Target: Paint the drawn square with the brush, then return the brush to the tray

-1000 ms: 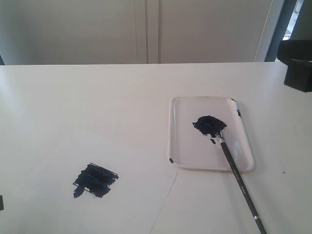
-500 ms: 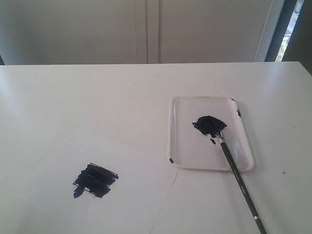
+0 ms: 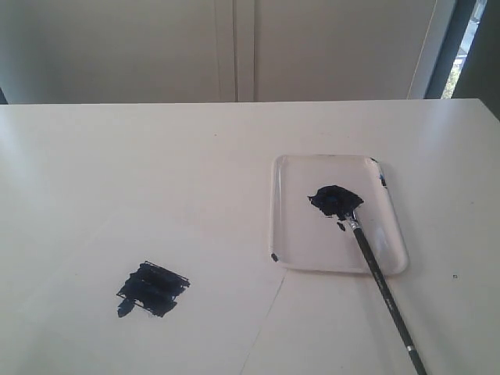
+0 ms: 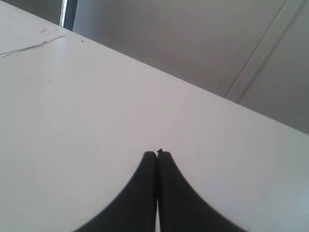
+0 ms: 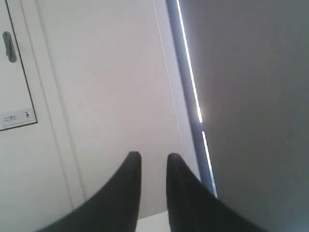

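Note:
The drawn square is a ragged blue-black patch on white paper at the lower left of the exterior view. The clear tray lies to its right, bearing a dark paint blob. The brush rests with its bristles in the blob and its black handle running over the tray's near rim onto the table. Neither arm shows in the exterior view. My left gripper is shut over bare table with nothing in it. My right gripper points up at a wall, open and empty.
The white paper sheet lies on the white table. A pale wall with a door seam stands behind the table, and a dark window frame is at the back right.
A dark part of the right arm at the exterior view's upper right edge has left the picture. The brush, tray and painted patch have not moved.

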You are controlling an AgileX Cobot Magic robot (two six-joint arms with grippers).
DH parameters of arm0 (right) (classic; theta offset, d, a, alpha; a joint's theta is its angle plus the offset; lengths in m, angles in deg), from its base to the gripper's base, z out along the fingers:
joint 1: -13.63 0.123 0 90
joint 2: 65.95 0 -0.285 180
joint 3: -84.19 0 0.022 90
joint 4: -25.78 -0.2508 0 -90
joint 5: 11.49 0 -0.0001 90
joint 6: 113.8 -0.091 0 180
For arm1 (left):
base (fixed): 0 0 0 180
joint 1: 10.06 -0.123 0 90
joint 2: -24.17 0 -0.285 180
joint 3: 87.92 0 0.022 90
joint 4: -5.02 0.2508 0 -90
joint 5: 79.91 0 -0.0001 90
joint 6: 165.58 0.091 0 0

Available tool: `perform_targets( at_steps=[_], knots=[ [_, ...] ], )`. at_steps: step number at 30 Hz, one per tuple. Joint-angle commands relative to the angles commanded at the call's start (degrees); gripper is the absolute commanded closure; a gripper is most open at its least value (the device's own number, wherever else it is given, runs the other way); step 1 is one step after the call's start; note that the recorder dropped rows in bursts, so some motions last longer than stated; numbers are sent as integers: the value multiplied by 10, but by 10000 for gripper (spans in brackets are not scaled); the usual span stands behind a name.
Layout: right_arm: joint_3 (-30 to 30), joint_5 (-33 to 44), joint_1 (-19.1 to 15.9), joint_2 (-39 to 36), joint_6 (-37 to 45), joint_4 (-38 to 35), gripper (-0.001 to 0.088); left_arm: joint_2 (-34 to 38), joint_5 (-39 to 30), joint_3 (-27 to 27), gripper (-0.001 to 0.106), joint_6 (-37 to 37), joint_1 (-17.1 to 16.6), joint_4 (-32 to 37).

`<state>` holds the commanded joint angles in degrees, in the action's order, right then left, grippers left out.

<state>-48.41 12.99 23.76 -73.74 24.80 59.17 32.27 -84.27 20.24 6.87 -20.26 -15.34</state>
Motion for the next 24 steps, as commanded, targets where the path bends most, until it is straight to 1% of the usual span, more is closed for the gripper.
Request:
perform_targets(
  at_steps=[3,7,11,13,16,18,20,21,22,24],
  knots=[
    [28,-7,-5,0,0,-3,679,-3,1,0,1053,0,0,3],
    [58,2,-9,0,1,-3,679,-3,1,0,1053,0,0,3],
    [66,27,-9,0,1,-3,679,-3,1,0,1053,0,0,3],
    [66,27,-9,0,1,-3,679,-3,1,0,1053,0,0,3],
    [93,-7,-9,0,1,-1,679,-3,1,0,1053,0,0,3],
    [113,-7,-9,-5,1,1,679,-3,-2,-6,1053,0,0,3],
    [135,-7,-9,-5,1,1,679,-3,-23,-7,1053,0,0,3],
    [146,-6,-9,-5,1,0,679,-3,-33,-7,1053,0,0,10],
    [161,-7,-9,-5,1,-2,679,-3,-43,-7,1053,0,0,34],
    [195,-7,-9,-5,1,-3,679,-3,-55,-7,1053,0,0,126]
  ],
)
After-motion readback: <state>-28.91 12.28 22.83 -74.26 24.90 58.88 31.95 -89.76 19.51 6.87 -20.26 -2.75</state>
